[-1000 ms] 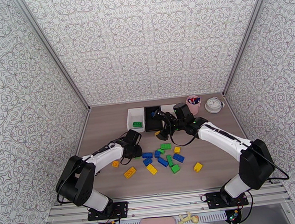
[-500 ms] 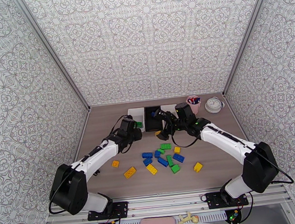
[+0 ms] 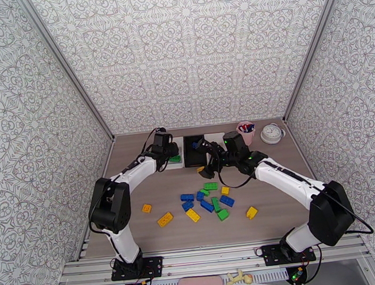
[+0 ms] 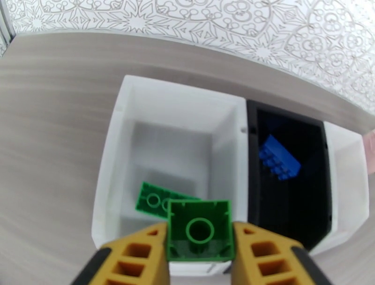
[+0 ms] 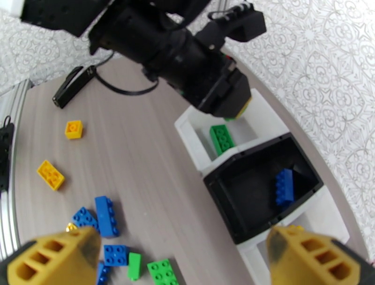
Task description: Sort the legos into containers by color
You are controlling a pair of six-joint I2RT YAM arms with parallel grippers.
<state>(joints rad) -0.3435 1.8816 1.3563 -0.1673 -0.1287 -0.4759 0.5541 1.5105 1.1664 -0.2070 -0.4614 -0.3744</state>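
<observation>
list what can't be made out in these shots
- Far-right white bin: left wrist view, seen at a slant; top view, right arm covers it; inside not fully seen.
- Clock: top view, too small to read.
- Green brick in the left gripper: left wrist view, underside faces camera, studs hidden.
- Pens in the pink cup: top view, too small to count.

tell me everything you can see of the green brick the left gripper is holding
The green brick is small, square, glossy plastic, its hollow underside with one round tube facing the wrist camera. The left gripper is shut on it, yellow fingers on two opposite sides. It hangs over the near edge of the white bin holding another green brick.
</observation>
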